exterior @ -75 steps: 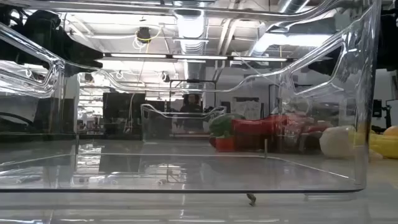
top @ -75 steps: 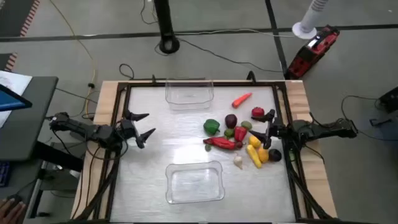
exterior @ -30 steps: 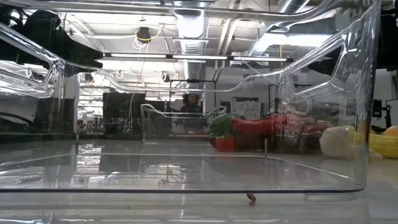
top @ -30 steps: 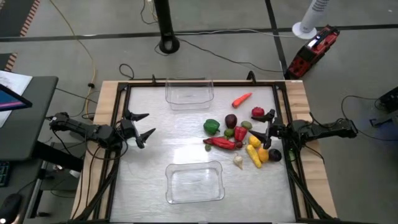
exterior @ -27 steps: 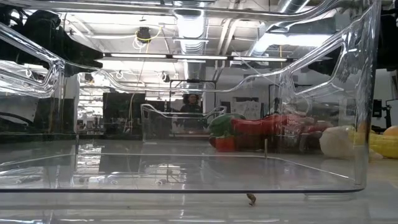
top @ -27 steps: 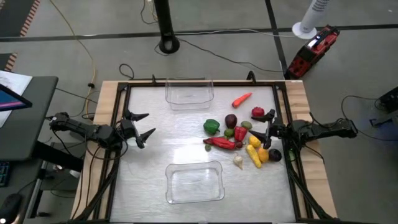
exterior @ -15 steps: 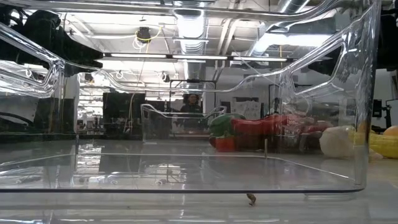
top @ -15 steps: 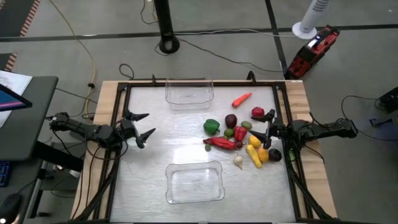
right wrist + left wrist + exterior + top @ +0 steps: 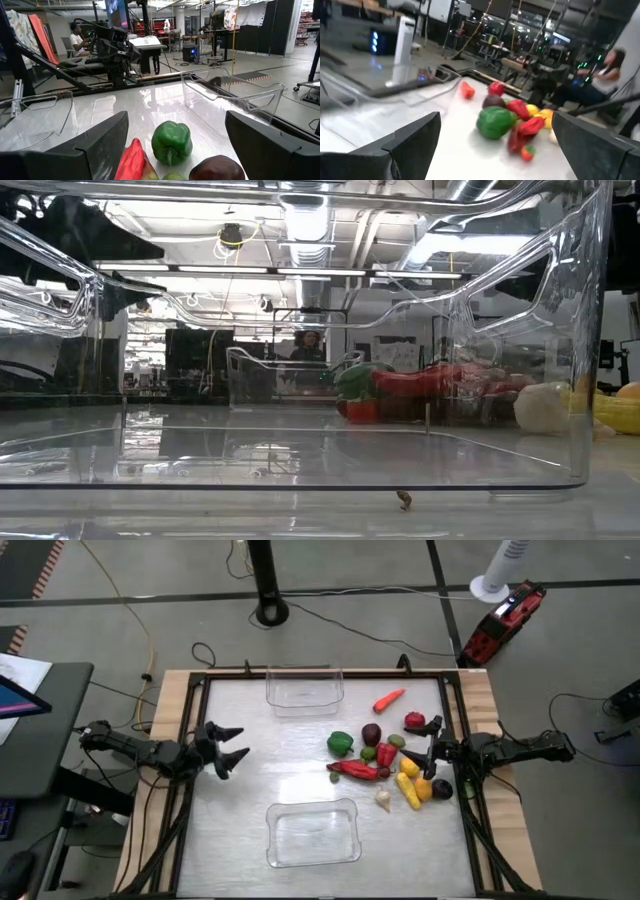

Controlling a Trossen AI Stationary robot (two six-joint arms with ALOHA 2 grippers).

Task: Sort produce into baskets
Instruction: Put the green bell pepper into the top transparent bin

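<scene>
The produce (image 9: 385, 755) lies in a loose pile on the table's right half: a green pepper (image 9: 340, 743), a red chili (image 9: 355, 770), an orange carrot (image 9: 389, 699), and dark purple, yellow, red and whitish pieces. One clear bin (image 9: 305, 688) stands at the far edge and the other (image 9: 312, 833) at the near edge; I see nothing in either. My left gripper (image 9: 235, 742) is open and empty at the table's left. My right gripper (image 9: 425, 748) is open at the pile's right side and touches nothing. The green pepper also shows in the left wrist view (image 9: 492, 124) and the right wrist view (image 9: 171, 141).
The low view looks through the near bin's clear wall (image 9: 300, 450) toward the pile (image 9: 400, 385). A black frame (image 9: 200, 690) runs round the table. Bare tabletop (image 9: 270, 760) lies between my left gripper and the pile. A person sits beyond the table in the wrist views (image 9: 77, 37).
My left gripper has turned a little in place, still open and empty. The produce and the bins lie as before.
</scene>
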